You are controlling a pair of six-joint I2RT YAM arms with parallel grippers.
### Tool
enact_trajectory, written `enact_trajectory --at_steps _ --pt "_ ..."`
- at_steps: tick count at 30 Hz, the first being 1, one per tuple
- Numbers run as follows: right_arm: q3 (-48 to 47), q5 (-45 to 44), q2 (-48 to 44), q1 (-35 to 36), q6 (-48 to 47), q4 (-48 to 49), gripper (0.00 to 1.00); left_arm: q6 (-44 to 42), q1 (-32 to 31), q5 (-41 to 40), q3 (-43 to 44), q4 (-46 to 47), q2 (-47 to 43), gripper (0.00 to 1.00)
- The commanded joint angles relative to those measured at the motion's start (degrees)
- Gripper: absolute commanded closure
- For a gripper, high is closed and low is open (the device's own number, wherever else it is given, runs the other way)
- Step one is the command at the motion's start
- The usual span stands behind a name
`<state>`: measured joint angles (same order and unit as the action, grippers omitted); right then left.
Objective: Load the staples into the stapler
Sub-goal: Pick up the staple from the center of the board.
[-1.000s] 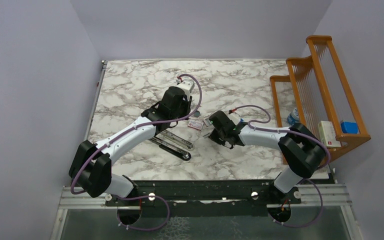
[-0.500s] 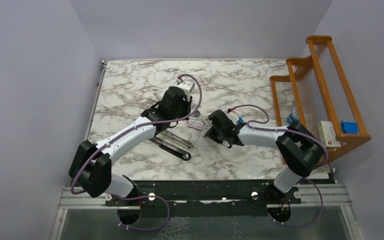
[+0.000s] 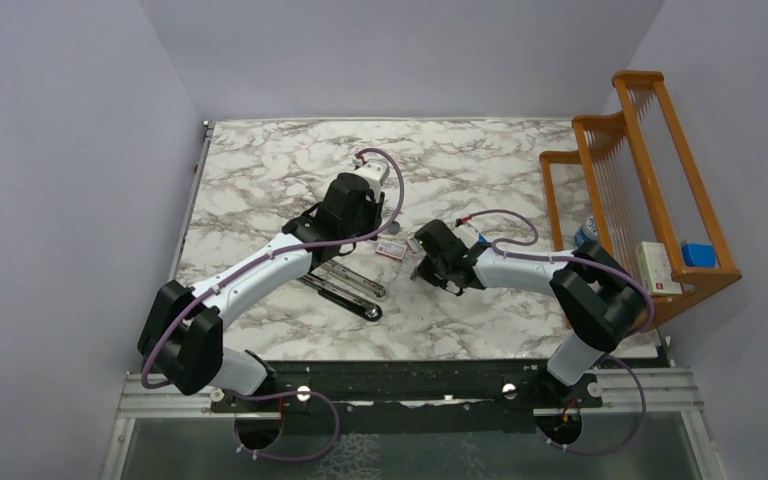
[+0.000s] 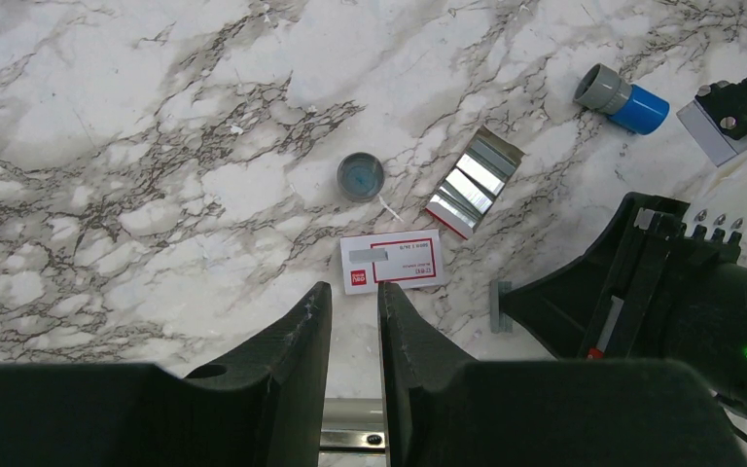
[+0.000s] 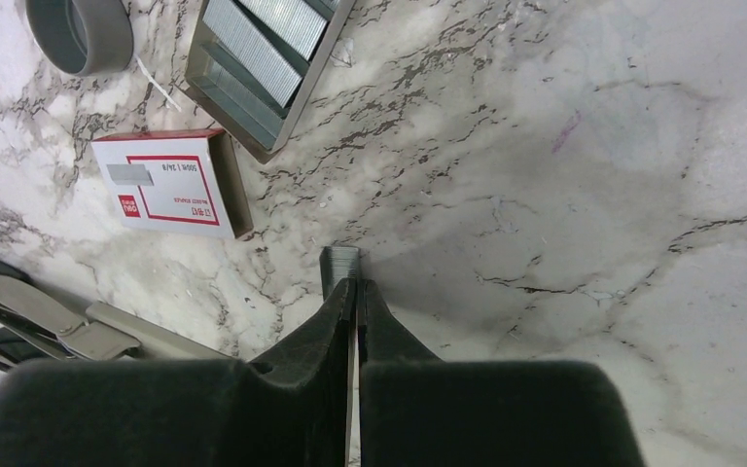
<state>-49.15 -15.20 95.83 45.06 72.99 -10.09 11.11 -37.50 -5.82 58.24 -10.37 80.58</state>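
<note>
My right gripper (image 5: 352, 288) was pinched shut on a staple strip (image 5: 340, 261) at the counter (image 5: 545, 195). The left gripper (image 4: 353, 292) had its jaws slightly apart over the stapler (image 5: 68, 333); I couldn't tell whether it held anything.

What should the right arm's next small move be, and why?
Probably a short lift: the right gripper appears pinched on a staple strip lying on the marble, while the open stapler lies apart to its side.
</note>
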Motion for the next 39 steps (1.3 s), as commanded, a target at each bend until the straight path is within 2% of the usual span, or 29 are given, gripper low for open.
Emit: enact_trajectory --at_steps 1,7,12,16,19,22,25,27,30,35,38,39 --pt "-0.43 -2.43 1.49 0.32 0.23 -3.97 0.96 -0.66 0.32 0.82 -0.05 1.10 -1.52 0.73" --pt "0.69 -1.46 -1.04 -0.03 -5.87 0.84 0.99 -0.40 0.45 1.02 0.02 1.13 -1.24 0.73" --pt "2.78 6.03 -7.34 -1.50 -19.43 10.92 0.99 1.93 2.22 6.63 0.47 1.37 -1.90 0.65" --pt "3.20 10.29 -13.79 -4.51 -27.47 15.26 0.99 6.03 5.43 15.12 1.49 2.72 -4.40 0.55" --pt "3.76 12.16 -20.01 -7.55 -34.87 19.42 0.99 10.23 10.40 24.12 2.96 4.74 -6.27 0.49" --pt "1.92 19.01 -24.44 -12.33 -41.76 22.94 0.99 12.94 14.28 33.54 6.76 6.56 -6.14 0.43" --pt "-2.32 21.76 -26.84 -15.10 -48.64 22.83 0.99 16.27 15.80 42.77 10.98 11.37 -5.08 0.38" --pt "-1.69 20.97 -29.20 -15.26 -52.28 28.84 0.99 18.77 16.27 47.85 13.41 16.09 -4.54 0.36" --pt "-3.25 22.75 -31.82 -15.63 -54.66 35.89 0.99 17.71 17.22 54.80 18.53 19.56 -3.81 0.31" --pt "-14.49 37.18 -31.34 -15.89 -54.81 32.73 0.99 8.74 17.99 62.89 26.14 17.96 -3.07 0.26" --pt "-16.27 43.04 -32.71 -15.92 -54.88 36.44 0.99 12.47 17.88 64.90 18.92 33.81 -6.60 0.24" --pt "-16.68 44.65 -33.07 -15.91 -54.79 37.41 0.99 11.51 17.41 64.84 17.31 35.63 -7.64 0.24"
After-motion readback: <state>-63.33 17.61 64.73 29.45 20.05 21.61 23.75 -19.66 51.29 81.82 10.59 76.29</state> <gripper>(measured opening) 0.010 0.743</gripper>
